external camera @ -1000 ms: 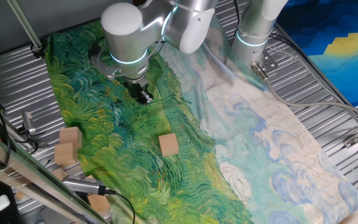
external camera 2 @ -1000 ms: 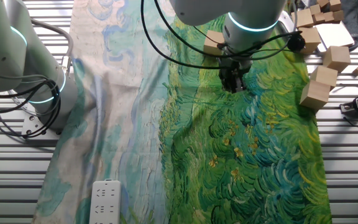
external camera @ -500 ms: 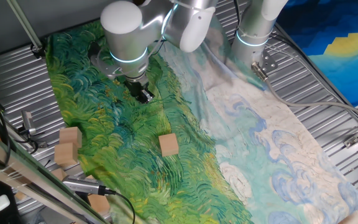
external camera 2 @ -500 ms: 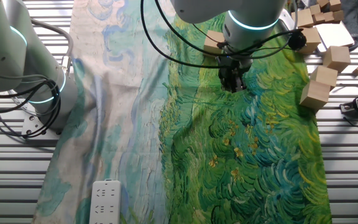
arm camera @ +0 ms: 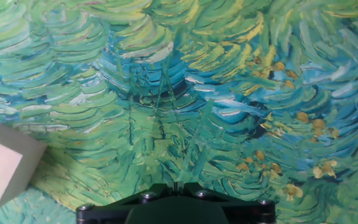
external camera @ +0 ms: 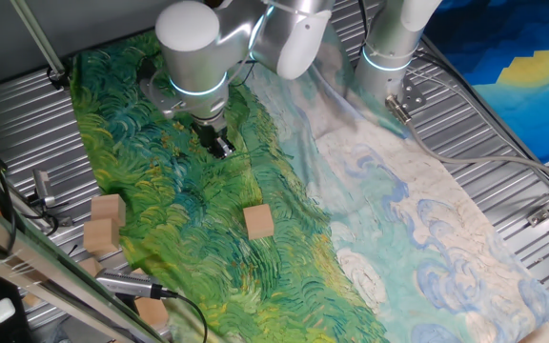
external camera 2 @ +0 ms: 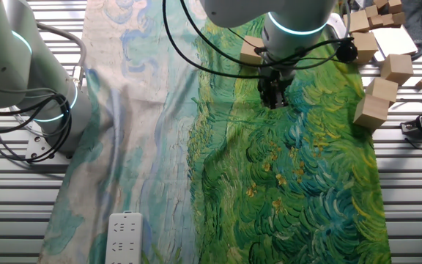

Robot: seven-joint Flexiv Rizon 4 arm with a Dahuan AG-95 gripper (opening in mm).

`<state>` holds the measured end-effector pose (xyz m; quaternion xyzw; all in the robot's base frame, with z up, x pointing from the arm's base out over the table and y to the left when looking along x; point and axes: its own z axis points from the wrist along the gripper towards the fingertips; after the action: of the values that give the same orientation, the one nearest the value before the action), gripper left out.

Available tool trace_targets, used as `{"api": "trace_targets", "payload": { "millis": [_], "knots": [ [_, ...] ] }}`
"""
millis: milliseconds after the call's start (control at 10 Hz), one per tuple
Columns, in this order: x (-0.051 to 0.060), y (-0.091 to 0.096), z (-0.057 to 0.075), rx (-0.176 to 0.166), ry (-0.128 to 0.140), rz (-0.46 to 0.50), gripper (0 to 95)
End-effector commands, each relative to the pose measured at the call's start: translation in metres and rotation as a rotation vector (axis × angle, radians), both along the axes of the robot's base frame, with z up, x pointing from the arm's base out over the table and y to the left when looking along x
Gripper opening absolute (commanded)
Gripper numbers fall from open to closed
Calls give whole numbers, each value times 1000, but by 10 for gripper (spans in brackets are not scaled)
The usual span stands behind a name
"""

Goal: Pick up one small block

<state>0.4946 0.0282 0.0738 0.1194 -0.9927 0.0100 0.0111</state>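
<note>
1. Painted cloth: a swirl-pattern print in greens and blues, spread across the ribbed metal table.
2. Robot arm: positioned over the green half of the cloth, wrist pointing down.
3. Gripper: hangs just above the cloth with nothing between its fingers; the fingers are closed.
4. Spare wooden cubes: grouped at the cloth edge and on the bare table.
5. Small block: lies alone on the green cloth, apart from the gripper, toward the camera in one fixed view. In the hand view a pale block corner appears at the lower-left edge.
</note>
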Motion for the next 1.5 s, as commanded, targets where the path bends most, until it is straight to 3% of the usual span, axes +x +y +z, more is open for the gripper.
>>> {"api": "trace_targets", "payload": {
  "millis": [100,700,900,1000,1200,1500],
  "knots": [
    [1,0,0,19,4,171,0],
    [1,0,0,30,8,144,0],
    [-3,6,-5,63,-10,120,0],
    [-6,21,-12,101,-25,89,0],
    [-10,58,-14,92,-24,6,0],
    [-8,120,-1,63,-3,-90,0]
  ]
}}
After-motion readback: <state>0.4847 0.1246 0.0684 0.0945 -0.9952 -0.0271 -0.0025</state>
